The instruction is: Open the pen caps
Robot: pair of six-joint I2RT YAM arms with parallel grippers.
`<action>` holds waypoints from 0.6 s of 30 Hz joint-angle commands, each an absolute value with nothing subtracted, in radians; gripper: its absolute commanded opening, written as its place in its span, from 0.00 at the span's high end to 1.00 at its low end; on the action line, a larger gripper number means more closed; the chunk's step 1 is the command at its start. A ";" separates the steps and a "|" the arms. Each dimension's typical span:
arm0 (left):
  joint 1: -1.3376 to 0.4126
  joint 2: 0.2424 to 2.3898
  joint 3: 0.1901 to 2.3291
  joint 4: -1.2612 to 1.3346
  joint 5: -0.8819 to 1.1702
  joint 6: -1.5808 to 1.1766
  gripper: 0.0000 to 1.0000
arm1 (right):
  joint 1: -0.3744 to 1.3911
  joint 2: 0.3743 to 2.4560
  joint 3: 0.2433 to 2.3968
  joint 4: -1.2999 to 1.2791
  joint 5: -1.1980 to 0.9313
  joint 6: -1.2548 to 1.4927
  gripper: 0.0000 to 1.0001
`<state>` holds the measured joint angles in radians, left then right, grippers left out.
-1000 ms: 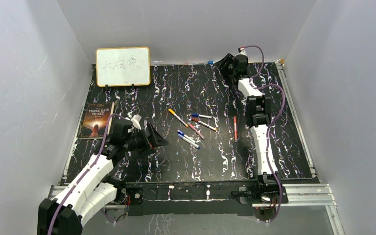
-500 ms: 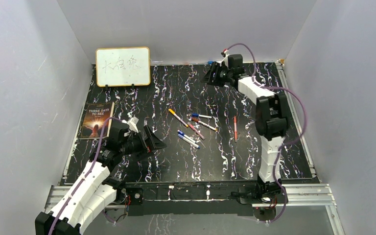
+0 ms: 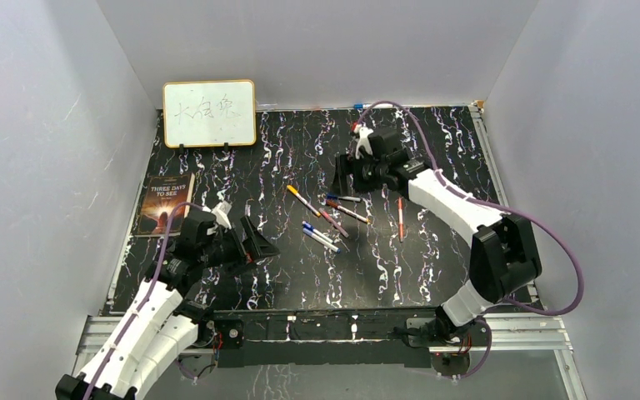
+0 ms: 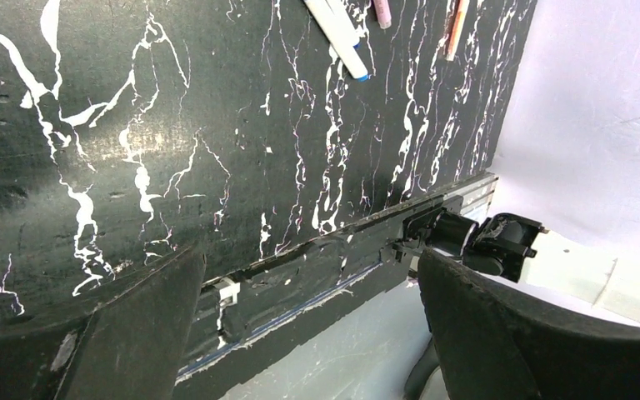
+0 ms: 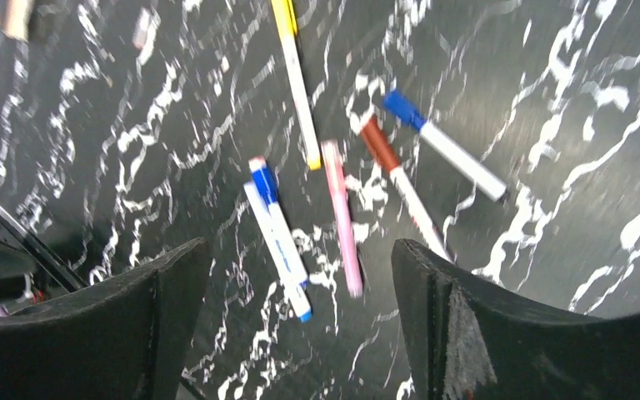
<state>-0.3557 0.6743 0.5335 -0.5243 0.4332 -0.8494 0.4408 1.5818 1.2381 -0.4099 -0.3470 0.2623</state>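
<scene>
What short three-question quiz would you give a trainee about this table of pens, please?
1. True or false: the red pen touches the pen cluster.
2. What stands upright at the far left of the table? A) whiteboard B) mug C) box
3. What colour is the cap on the leftmost pen of the cluster?
Key: 1 false; 2 A; 3 yellow cap.
</scene>
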 commanded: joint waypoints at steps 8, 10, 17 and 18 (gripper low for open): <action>-0.360 0.528 0.629 -0.698 0.391 -0.884 0.02 | 0.610 1.472 1.084 -0.457 -0.179 0.237 0.56; -0.360 0.508 0.637 -0.726 0.378 -0.890 0.02 | 0.644 1.477 1.068 -0.450 -0.162 0.238 0.61; -0.359 0.458 0.604 -0.766 0.369 -0.905 0.02 | 0.766 1.543 1.028 -0.409 -0.063 0.228 0.62; -0.359 0.455 0.605 -0.771 0.374 -0.909 0.02 | 0.784 1.559 1.032 -0.412 -0.050 0.225 0.62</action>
